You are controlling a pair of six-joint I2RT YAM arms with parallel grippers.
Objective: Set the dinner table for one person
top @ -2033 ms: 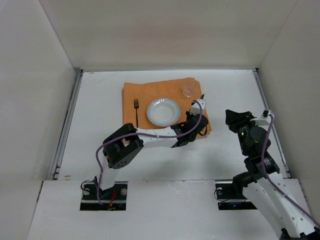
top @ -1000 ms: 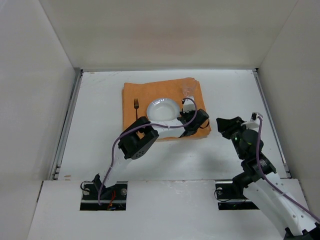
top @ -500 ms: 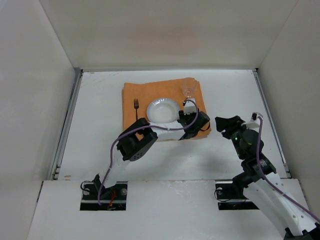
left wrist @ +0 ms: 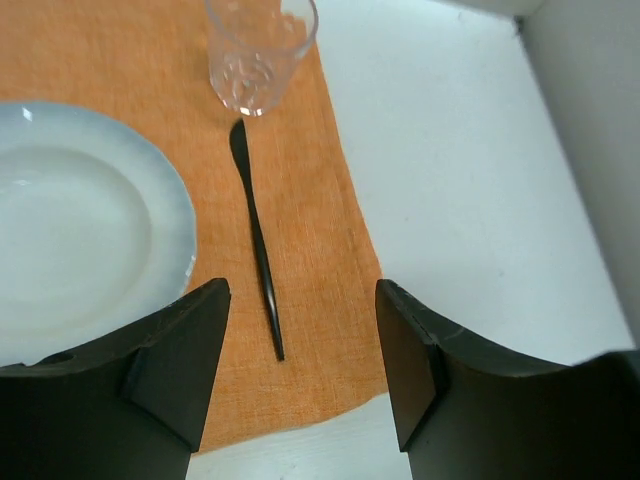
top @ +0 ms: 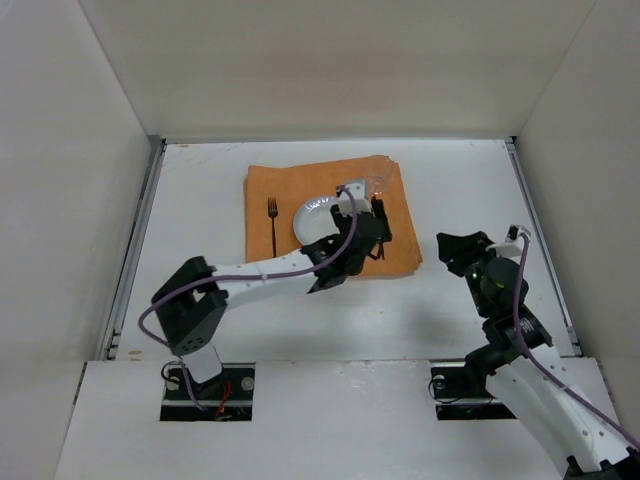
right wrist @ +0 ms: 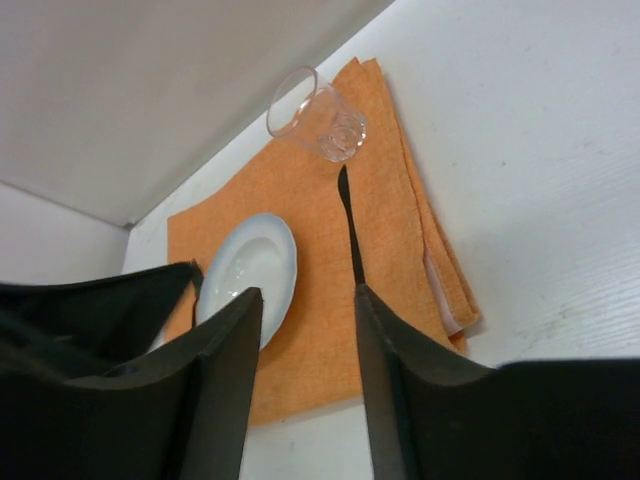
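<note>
The big white worktop (top: 200, 200) fills the floor between the white walls. Thin metal rails run down its left and right edges. Both arms are fixed at its near edge.

The right hand (top: 455, 250) hangs over bare worktop near the right edge, about halfway back. Its two fingers are spread apart and hold nothing.

The left arm reaches from the near left corner toward the middle. The left hand (left wrist: 300, 290) is above the right part of an orange cloth (top: 290, 185). Its fingers are spread wide too, and they grip nothing.

The cloth lies flat in the middle of the worktop, closer to the far edge than the near one. A white plate (top: 315, 212) sits in the middle of it. From above, the left hand hides the right side of the plate.

A black fork (top: 272, 222) lies on the cloth just left of the plate, not touching it. A thin black knife (left wrist: 257, 240) lies on the cloth just right of the plate, running from near to far.

A clear glass (top: 378, 178) stands upright at the far right corner of the cloth, right at the far tip of the knife. I cannot tell if they touch.
</note>
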